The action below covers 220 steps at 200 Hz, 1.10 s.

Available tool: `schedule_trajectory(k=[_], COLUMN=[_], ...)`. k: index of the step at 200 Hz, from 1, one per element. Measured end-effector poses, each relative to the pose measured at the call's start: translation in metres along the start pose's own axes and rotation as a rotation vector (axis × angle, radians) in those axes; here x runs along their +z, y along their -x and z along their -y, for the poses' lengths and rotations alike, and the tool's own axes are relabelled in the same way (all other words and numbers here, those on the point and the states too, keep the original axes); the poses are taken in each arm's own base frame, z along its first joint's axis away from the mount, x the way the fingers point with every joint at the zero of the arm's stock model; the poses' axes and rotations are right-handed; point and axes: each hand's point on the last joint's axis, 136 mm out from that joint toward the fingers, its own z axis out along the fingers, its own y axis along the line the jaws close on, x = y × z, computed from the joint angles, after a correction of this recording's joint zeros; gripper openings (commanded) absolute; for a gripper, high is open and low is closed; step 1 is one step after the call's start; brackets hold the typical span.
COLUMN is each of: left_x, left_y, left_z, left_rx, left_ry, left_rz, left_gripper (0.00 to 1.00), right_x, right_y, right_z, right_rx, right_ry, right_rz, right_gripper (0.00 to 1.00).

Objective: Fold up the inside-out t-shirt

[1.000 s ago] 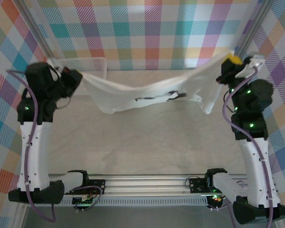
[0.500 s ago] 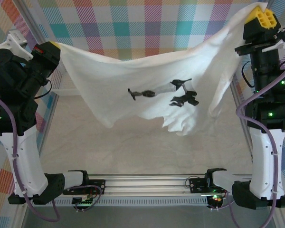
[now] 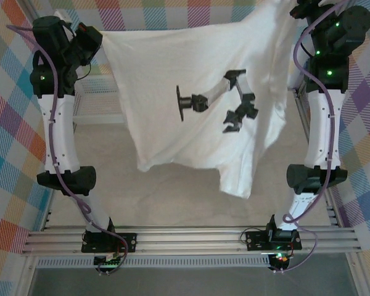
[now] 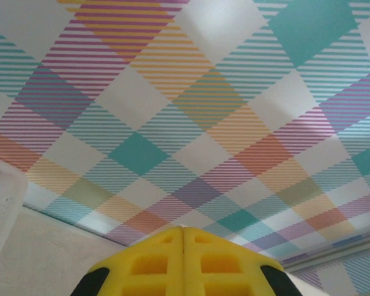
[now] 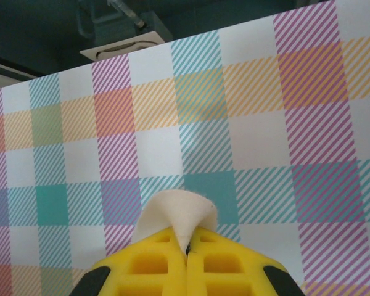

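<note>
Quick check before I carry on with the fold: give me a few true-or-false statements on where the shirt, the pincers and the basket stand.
1. The t-shirt hangs spread in the air between the left pincer and the right pincer. True.
2. Its black print is hidden. False: it shows mid-shirt in the top view.
3. The right pincer is shut with a tuft of the shirt poking out at its tip. True.
4. The t-shirt lies in the mesh basket. False: the basket stands on the table by the left arm, and the shirt is held in the air.
</note>
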Motion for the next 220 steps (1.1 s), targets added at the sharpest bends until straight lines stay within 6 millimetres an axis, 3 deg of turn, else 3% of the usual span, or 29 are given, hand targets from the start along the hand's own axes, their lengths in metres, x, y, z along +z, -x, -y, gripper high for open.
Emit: schedule_trajectory(k=[22, 60, 71, 87, 99, 109, 119, 130, 143, 154, 162, 171, 180, 193, 205, 220], left_x=[-0.02, -0.074, -0.085, -0.09, -0.081, -0.07, -0.059, -0.043, -0.031, -0.035, -0.043, -0.054, -0.065, -0.076, -0.081, -0.088], left_y=[0.014, 0.025, 0.02, -0.001, -0.032, -0.065, -0.101, -0.15, -0.216, -0.275, -0.31, -0.337, -0.357, -0.37, -0.373, -0.37], left_z=[0.017, 0.056, 0.06, 0.05, 0.02, -0.011, -0.044, -0.094, -0.153, -0.2, -0.228, -0.252, -0.268, -0.284, -0.295, -0.302], left_rx=[0.007, 0.043, 0.049, 0.048, 0.027, 0.002, -0.027, -0.071, -0.127, -0.173, -0.19, -0.204, -0.209, -0.213, -0.205, -0.188], left_ry=[-0.045, -0.136, -0.151, -0.159, -0.131, -0.096, -0.048, 0.044, 0.173, 0.289, 0.366, 0.436, 0.487, 0.544, 0.587, 0.63], left_rz=[0.04, 0.089, 0.08, 0.034, -0.028, -0.094, -0.164, -0.263, -0.398, -0.523, -0.593, -0.646, -0.681, -0.697, -0.687, -0.667], left_gripper=[0.0, 0.0, 0.0, 0.0, 0.0, 0.0, 0.0, 0.0, 0.0, 0.0, 0.0, 0.0, 0.0, 0.0, 0.0, 0.0], right_x=[-0.005, -0.03, -0.037, -0.049, -0.059, -0.069, -0.084, -0.108, -0.148, -0.196, -0.234, -0.272, -0.301, -0.322, -0.327, -0.327], right_y=[0.021, 0.072, 0.077, 0.061, 0.032, -0.009, -0.064, -0.135, -0.231, -0.314, -0.36, -0.397, -0.419, -0.43, -0.426, -0.407], right_z=[-0.012, -0.04, -0.048, -0.056, -0.057, -0.053, -0.044, -0.032, -0.016, -0.006, -0.003, -0.003, -0.004, -0.002, 0.001, 0.005], right_rx=[0.016, 0.058, 0.078, 0.123, 0.16, 0.199, 0.243, 0.299, 0.379, 0.454, 0.502, 0.545, 0.572, 0.586, 0.59, 0.59], right_ry=[0.046, 0.125, 0.151, 0.183, 0.192, 0.18, 0.152, 0.102, 0.018, -0.067, -0.125, -0.182, -0.227, -0.281, -0.326, -0.386], right_rz=[0.036, 0.099, 0.088, 0.014, -0.074, -0.168, -0.279, -0.409, -0.588, -0.764, -0.876, -0.979, -1.052, -1.092, -1.084, -1.033], right_gripper=[0.0, 0.0, 0.0, 0.0, 0.0, 0.0, 0.0, 0.0, 0.0, 0.0, 0.0, 0.0, 0.0, 0.0, 0.0, 0.0])
